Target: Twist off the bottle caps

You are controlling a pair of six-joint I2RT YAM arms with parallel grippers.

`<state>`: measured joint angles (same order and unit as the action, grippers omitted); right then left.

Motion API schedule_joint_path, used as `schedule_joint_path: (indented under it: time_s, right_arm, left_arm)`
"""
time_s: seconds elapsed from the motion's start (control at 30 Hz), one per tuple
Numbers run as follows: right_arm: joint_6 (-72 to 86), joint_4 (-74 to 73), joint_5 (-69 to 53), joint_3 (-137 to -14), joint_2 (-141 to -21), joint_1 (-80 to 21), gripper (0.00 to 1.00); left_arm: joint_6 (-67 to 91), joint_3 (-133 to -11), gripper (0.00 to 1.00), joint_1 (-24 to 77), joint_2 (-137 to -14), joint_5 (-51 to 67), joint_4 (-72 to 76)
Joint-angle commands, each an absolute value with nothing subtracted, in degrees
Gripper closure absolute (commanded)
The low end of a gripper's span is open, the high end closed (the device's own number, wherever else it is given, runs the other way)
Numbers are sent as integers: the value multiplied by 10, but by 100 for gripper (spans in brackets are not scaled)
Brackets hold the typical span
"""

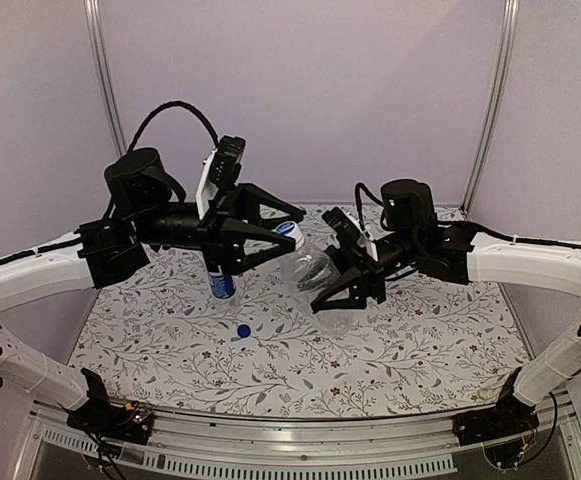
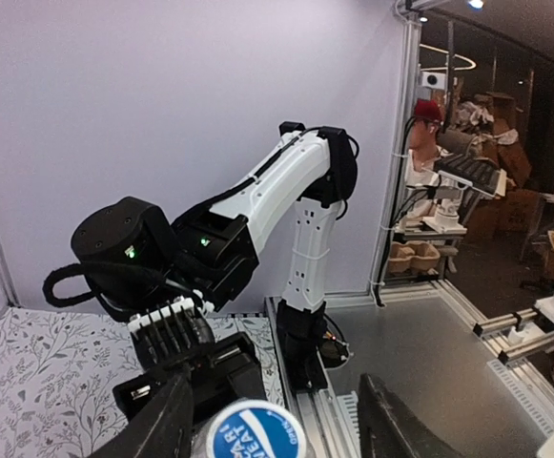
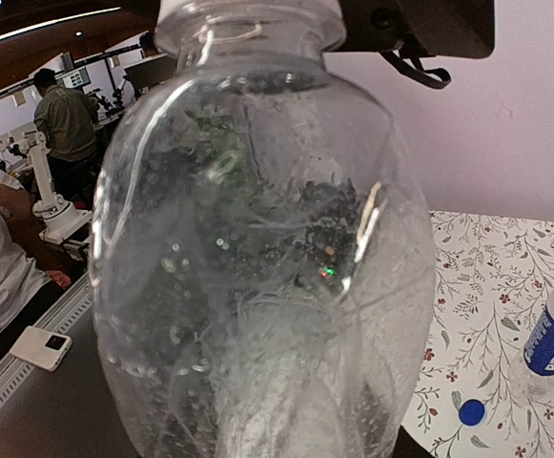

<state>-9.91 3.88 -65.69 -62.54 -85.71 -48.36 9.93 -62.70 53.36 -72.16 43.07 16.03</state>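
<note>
Clenching the plain bottle (image 3: 267, 248) in mid-air: right gripper (image 1: 325, 268).
Left gripper (image 2: 277, 405) stands loose around the bottle's whitish cap (image 2: 254, 437); solid blue cap (image 1: 243, 331) lies below it.

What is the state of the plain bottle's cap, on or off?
On: the whitish cap sits on the plain bottle's neck, between the left pincer's fingers.

Even, bright light; fisheye edges.

The floral table (image 1: 390, 350) carries an upright labelled bottle (image 1: 223, 285), with a blue cap (image 1: 243, 330) lying near it, toward the arms.
</note>
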Motion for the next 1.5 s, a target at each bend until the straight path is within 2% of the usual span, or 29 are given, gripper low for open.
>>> schedule_joint_path:
  time_s: [0.0, 0.17, 0.43, 0.7, 0.77, 0.97, 1.07, 1.13, 1.23, 1.47]
  right_arm:
    - [-92, 46, -683, -642, -867, -483, 74]
    - [-93, 47, -682, -638, -867, -483, 74]
    - [-92, 47, -663, -638, -866, -483, 74]
    - [-76, 44, -548, -633, -852, -480, 76]
    - [-68, 43, -505, -631, -848, -479, 76]
    - [-67, 38, -343, -629, -837, -478, 76]
    - [-74, 43, -311, -626, -837, -479, 76]
    - [-78, 48, -306, -623, -837, -478, 76]
    - [-79, 50, -306, -622, -837, -479, 76]
    - [-83, 52, -330, -614, -837, -479, 76]
  left_arm:
    - [101, -652, 47, 527, -738, 472, 179]
    - [108, -653, 64, 525, -743, 477, 186]
    - [111, -642, 74, 524, -743, 478, 184]
    - [140, -612, 100, 524, -714, 411, 190]
    - [169, -603, 100, 525, -704, 352, 193]
    - [277, -620, 100, 564, -691, 58, 116]
    - [307, -638, 100, 570, -703, -17, 72]
    - [317, -643, 100, 571, -710, -31, 69]
    - [319, -652, 95, 572, -719, -31, 66]
    - [296, -651, 73, 572, -720, 7, 89]
